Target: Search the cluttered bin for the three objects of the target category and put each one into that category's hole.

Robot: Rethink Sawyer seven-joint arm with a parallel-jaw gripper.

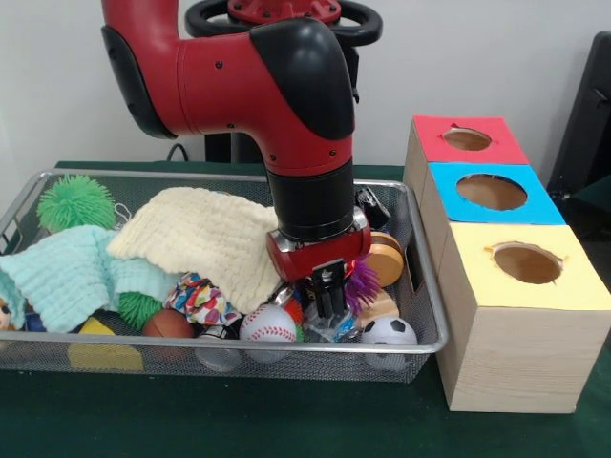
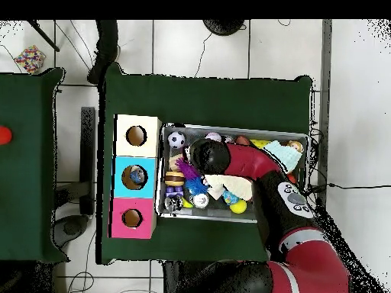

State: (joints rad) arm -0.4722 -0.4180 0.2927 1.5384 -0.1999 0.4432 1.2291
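On the green-covered bench [image 1: 286,429], the wire mesh bin [image 1: 425,329] holds, from the left of the front view, a green spiky ball [image 1: 74,200], a mint knitted cloth [image 1: 67,277], a cream knitted cloth [image 1: 205,239], a white red-stitched baseball [image 1: 268,324] and a black-and-white soccer ball [image 1: 389,332]. The step looks like searching and picking: the hand [image 1: 329,301] is lowered among the clutter beside a purple spiky toy [image 1: 363,281]. Its black fingers are closed; whether they grip anything I cannot tell. If balls are the target category, which is unclear, next comes a firm grasp, a lift and a carry to the wooden box with red, blue and yellow holed tops [image 1: 496,286].
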